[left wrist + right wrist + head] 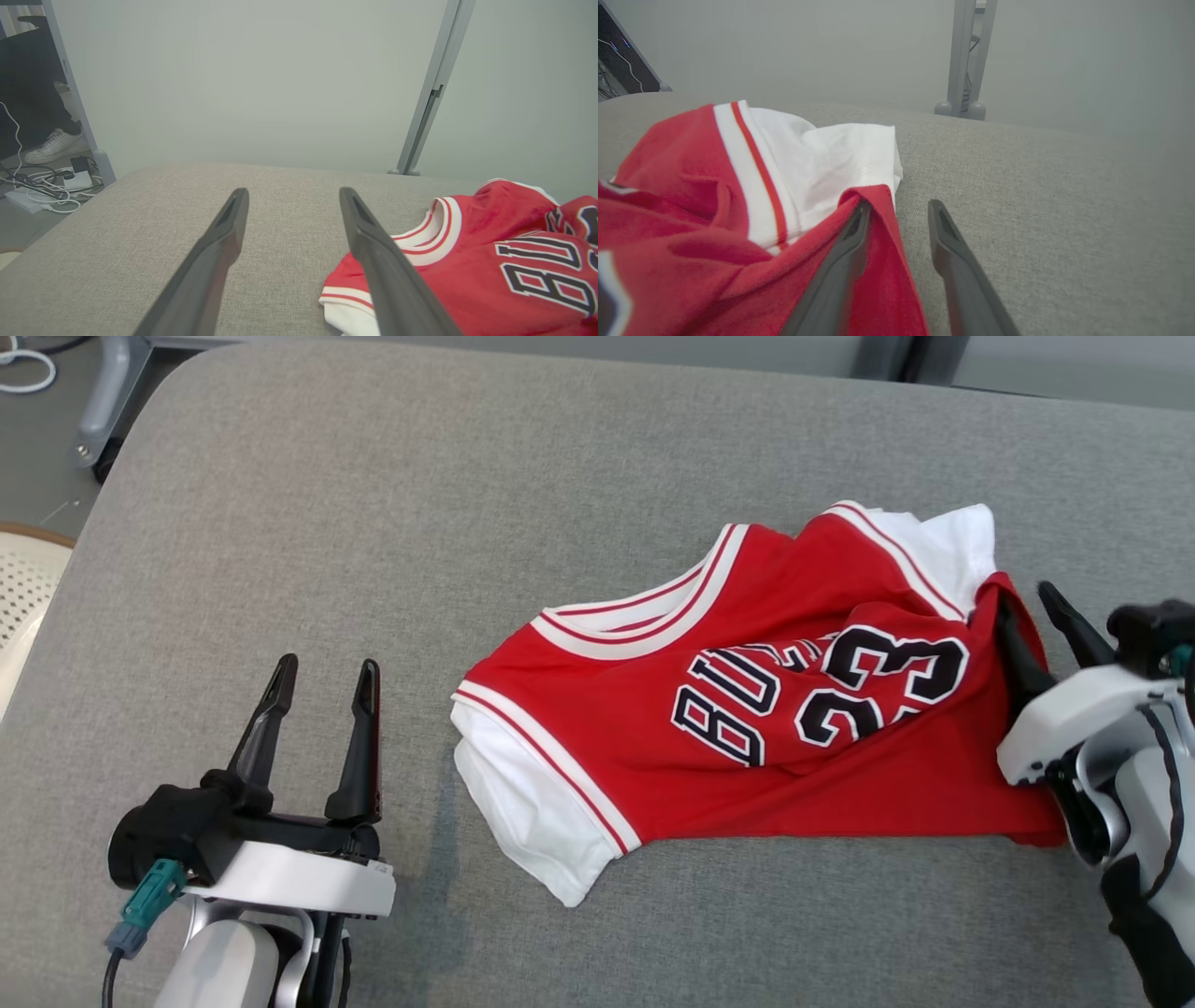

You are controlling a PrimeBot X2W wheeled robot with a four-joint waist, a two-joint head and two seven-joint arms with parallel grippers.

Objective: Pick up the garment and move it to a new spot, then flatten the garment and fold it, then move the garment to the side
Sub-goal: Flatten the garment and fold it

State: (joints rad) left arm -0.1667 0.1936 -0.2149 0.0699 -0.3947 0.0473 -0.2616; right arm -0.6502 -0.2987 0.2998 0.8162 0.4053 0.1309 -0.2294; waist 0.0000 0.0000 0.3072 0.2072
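Garment [653, 747], right pincer [1025, 595] perhaps astride its edge

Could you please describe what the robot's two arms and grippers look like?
The left gripper and the right gripper each have two long, tapering dark fingers on a black base, mounted on a white wrist housing above a pale grey forearm. The left wrist carries a teal connector with a dark cable. A small teal part also shows at the right wrist.

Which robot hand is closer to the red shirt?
Right. The right gripper is at the edge of the red shirt, one finger against the cloth; the left gripper sits apart from it.
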